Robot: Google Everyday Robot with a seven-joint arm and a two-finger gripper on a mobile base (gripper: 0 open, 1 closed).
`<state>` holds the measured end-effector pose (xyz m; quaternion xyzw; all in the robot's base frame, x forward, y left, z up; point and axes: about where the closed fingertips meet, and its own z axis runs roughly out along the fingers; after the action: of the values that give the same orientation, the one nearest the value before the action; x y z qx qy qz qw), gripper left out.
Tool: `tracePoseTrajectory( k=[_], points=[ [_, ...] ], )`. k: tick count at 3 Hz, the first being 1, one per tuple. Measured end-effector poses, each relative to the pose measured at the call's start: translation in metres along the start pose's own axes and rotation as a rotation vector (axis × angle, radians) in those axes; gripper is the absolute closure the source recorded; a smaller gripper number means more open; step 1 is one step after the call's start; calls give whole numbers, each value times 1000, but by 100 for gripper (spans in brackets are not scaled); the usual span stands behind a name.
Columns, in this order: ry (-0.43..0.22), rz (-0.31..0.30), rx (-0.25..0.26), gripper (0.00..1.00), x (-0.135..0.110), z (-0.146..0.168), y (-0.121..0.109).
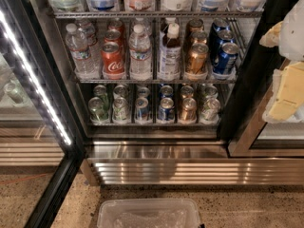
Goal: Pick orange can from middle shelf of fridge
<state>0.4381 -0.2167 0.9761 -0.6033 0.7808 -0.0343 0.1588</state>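
Note:
The fridge (242, 94) stands with its glass door swung open to the left. The middle shelf (156, 80) holds lanes of water bottles and full-size cans. The orange can (196, 58) stands at the front of its lane, right of centre, with more copper cans behind it. A red cola can (112, 59) is to its left and a blue can (225, 56) is to its right. A brown bottle with a white label (169, 51) stands just left of the orange can. My gripper (287, 80), white and yellow, hangs at the right edge, outside the fridge and well right of the orange can.
A lower tier (152, 123) holds small short cans. The top shelf (156, 14) carries bottles in trays. The open door with its white LED strip (35, 80) is at left. A ribbed steel grille (190, 171) runs below, and a clear plastic bin (149, 215) sits on the floor.

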Motion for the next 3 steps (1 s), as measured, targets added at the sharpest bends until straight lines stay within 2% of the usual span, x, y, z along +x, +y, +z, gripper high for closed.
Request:
tracePoseTrajectory(
  k=[1,2,3],
  points=[
    [0,0,0,0,0,0,0],
    [-60,37,15,0,9,15,5],
    [-202,156,-60,0,36,85,35]
  ],
)
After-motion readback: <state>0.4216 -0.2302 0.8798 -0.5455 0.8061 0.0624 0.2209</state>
